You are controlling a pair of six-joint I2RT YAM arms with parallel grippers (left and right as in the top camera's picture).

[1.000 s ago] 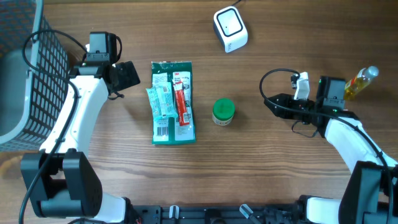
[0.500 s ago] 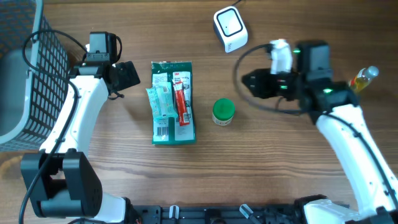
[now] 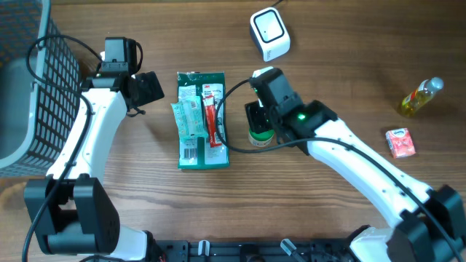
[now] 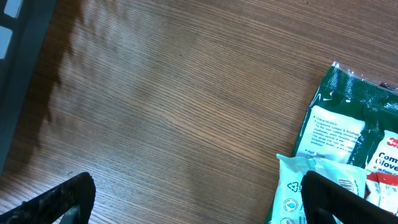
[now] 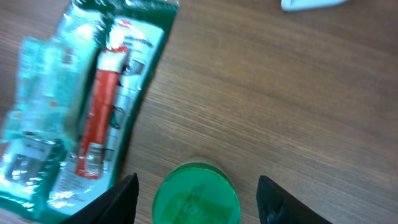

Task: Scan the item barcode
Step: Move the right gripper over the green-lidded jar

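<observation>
A small jar with a green lid stands at the table's middle. My right gripper hangs right over it and hides part of it. In the right wrist view the green lid sits between the two black fingers, which stand apart from it on both sides, open. A flat green package with a barcode label lies to the left of the jar. The white scanner stands at the back. My left gripper is open, left of the package, over bare wood.
A dark wire basket occupies the far left edge. A yellow bottle and a small pink box lie at the far right. The right arm's cable loops over the package's right edge.
The right arm has swung from the table's right side leftward to above the green-lidded jar, and its jaws have widened. The pink box now shows where the arm was. The left arm is unmoved.
</observation>
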